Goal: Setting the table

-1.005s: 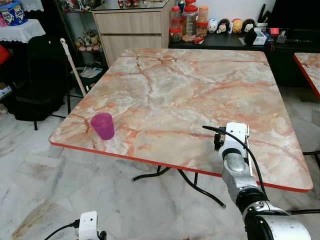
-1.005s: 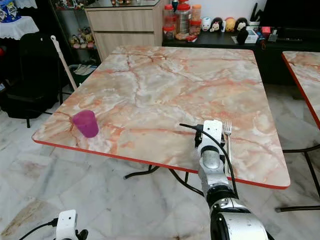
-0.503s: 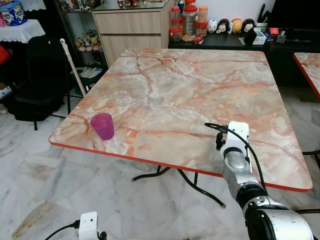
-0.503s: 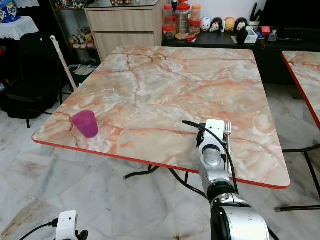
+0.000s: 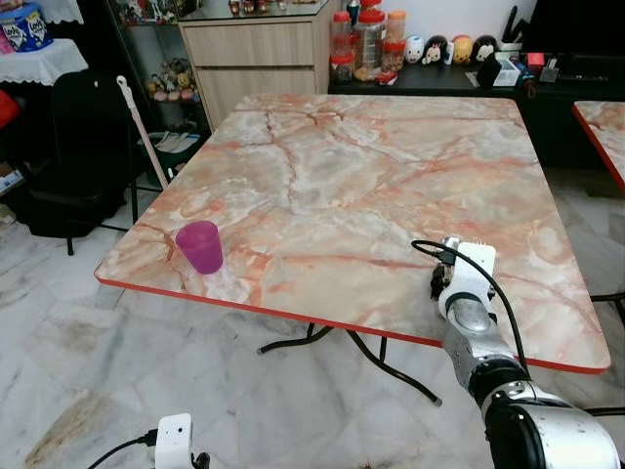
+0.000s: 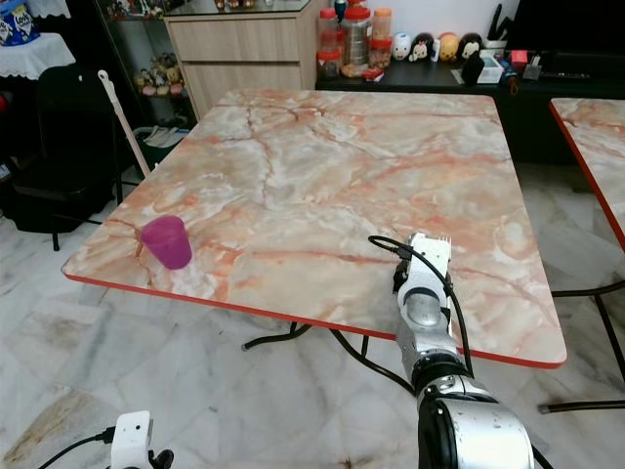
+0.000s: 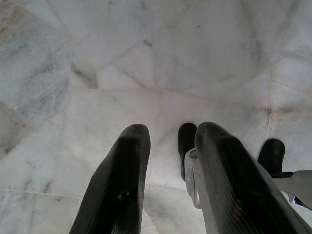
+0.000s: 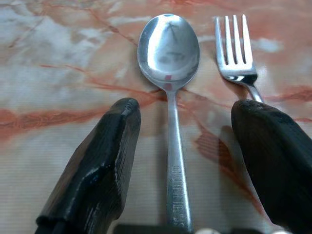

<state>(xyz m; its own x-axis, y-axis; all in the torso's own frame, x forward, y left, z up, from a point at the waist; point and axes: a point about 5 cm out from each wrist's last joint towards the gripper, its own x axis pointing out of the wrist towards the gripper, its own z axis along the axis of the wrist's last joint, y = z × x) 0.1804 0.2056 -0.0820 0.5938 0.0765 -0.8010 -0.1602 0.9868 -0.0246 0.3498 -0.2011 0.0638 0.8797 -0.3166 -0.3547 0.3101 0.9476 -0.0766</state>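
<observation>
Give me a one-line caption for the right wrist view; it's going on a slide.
Open right gripper straddling a spoon beside a fork on the marble table.

Glossy steel spoon (image 8: 168,48) and fork (image 8: 234,46) on smooth marble-patterned table (image 5: 371,176).

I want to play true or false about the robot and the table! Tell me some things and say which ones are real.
1. A spoon and a fork lie side by side on the marble table. True.
2. The right gripper has open fingers, with the spoon between them. True.
3. The purple cup lies tipped over. False: it stands upright near the table's edge.
4. The left gripper is holding the fork. False: it hangs over the floor, holding nothing.
5. The cup stands right beside the spoon. False: it is far off, towards the robot's left.
</observation>
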